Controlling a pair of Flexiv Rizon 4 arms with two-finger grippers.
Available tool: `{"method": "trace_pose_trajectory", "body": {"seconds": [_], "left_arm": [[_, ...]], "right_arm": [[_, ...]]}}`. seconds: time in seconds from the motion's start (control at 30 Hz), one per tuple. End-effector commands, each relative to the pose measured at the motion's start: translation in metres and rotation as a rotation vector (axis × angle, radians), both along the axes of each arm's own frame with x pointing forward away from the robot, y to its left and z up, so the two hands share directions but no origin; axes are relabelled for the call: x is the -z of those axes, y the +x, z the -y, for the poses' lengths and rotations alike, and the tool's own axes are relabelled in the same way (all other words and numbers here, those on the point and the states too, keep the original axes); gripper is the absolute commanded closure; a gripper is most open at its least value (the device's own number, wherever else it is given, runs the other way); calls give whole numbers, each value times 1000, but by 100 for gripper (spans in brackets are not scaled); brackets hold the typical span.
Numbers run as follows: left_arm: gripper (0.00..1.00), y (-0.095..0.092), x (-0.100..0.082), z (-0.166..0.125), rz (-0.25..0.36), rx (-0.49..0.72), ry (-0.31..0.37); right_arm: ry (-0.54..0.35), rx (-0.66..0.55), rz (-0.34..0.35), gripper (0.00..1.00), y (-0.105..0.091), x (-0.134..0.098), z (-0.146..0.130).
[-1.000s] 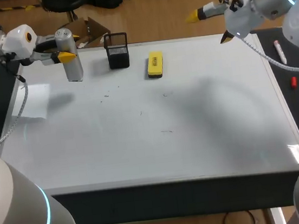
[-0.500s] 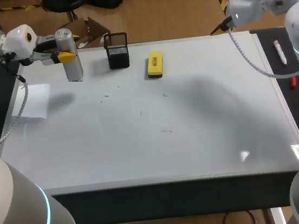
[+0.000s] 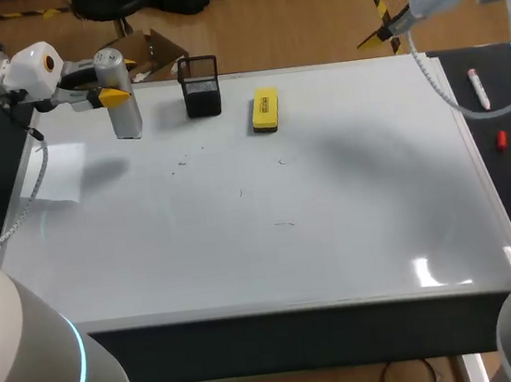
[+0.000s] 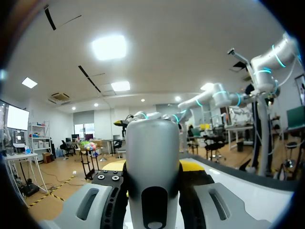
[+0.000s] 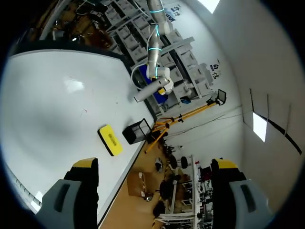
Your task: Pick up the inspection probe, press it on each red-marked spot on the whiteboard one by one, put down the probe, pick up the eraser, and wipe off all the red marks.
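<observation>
Inspection probe point(image 3: 124, 109), a grey cylinder with a rounded top, is held upright above the far left corner of the whiteboard point(image 3: 246, 267). Its lower end hangs clear of the board's surface. The left gripper point(image 3: 114, 82) is clamped on the probe's upper part, 1 finger on each side. In the left wrist view the grey body fills the gap between the 2 fingers, with the yellow tips point(image 4: 188, 165) showing just behind it. The left arm comes in level from beyond the board's left edge.

Just beside the probe, along the far edge, stands a small black mesh holder point(image 3: 201, 88). Next along that edge, near the middle, the yellow eraser point(image 3: 265, 110) lies flat on the board with its long side pointing toward the near edge. Holder and eraser are close but apart.

A few small faint marks point(image 3: 282, 161) are scattered across the middle of the whiteboard; most are too slight for their colour to be read, and the right wrist view shows 1 as a thin reddish stroke.

The right gripper point(image 5: 155, 164) is raised beyond the far right corner of the board, well apart from the eraser and the probe. Its 2 fingers stand wide apart with nothing between them.

A white marker point(image 3: 478, 89) lies on the dark strip beside the whiteboard's right edge.
</observation>
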State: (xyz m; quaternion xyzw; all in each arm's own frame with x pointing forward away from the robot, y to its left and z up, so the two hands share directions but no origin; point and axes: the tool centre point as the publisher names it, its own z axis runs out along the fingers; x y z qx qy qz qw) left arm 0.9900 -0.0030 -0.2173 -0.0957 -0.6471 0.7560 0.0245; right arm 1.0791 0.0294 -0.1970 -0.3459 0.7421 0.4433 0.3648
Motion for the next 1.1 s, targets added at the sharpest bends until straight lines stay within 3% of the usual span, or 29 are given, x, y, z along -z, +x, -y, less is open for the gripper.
{"method": "trace_pose_trajectory", "body": {"seconds": [0.03,0.53,0.8,1.1], "left_arm": [[100,-2,-3,1,1,-4,4],[100,-2,-3,1,1,-4,4],[100,-2,-3,1,1,-4,4],[100,-2,-3,1,1,-4,4]], "right_arm": [[-16,-80,-57,0,10,-4,2],[54,-121,-175,0,9,-1,9],[-10,-99,-203,0,12,2,15],[-9,-92,-206,0,12,3,15]]}}
